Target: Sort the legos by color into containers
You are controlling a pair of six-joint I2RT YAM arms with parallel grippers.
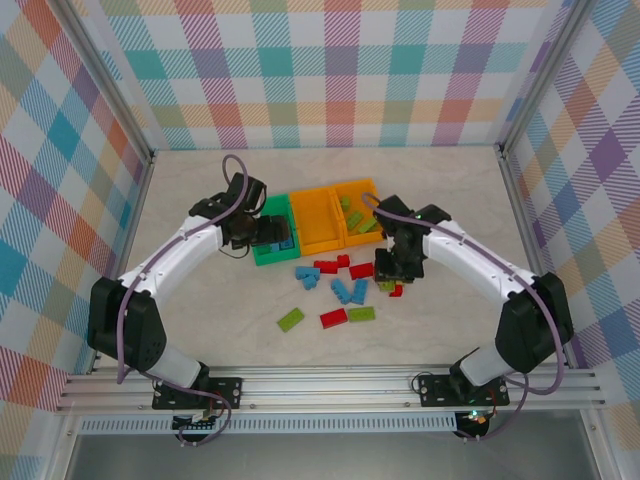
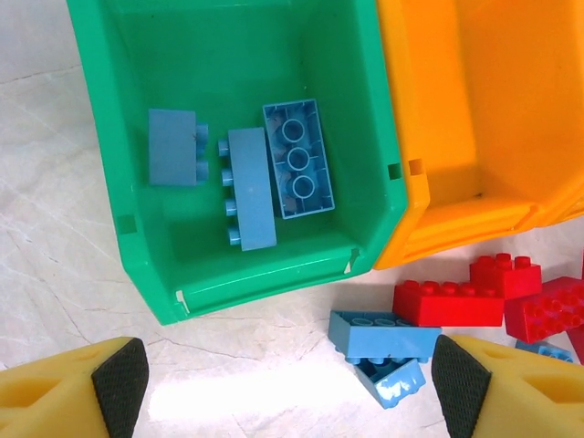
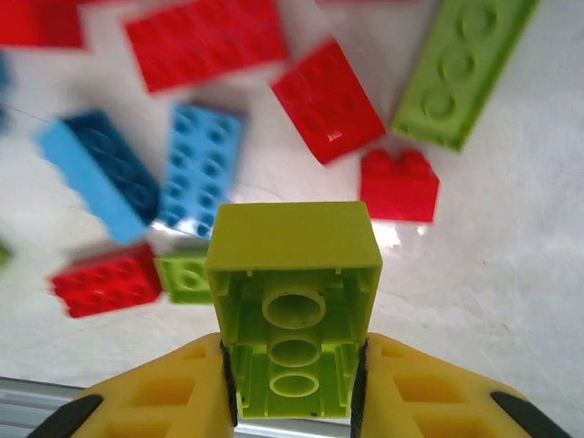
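Observation:
My right gripper point(image 3: 292, 388) is shut on a lime green lego point(image 3: 294, 301), held underside towards the camera above the loose pile. In the top view this gripper point(image 1: 397, 264) hangs over the pile's right end. My left gripper point(image 2: 290, 392) is open and holds nothing, over the green container point(image 2: 255, 274). That bin holds three blue legos point(image 2: 298, 160). Beside it stands an orange container point(image 2: 456, 109) with a bare floor. A second orange container point(image 1: 355, 184) has lime green legos point(image 1: 353, 216) in it. Two blue legos point(image 2: 383, 336) lie by my left gripper's right finger.
Loose red point(image 1: 333, 317), blue point(image 1: 347, 291) and lime green point(image 1: 291, 319) legos lie scattered in front of the bins. Under my right gripper lie red bricks point(image 3: 327, 100), two blue ones point(image 3: 203, 164) and a flat green one point(image 3: 461, 73). Checked walls close the table's sides.

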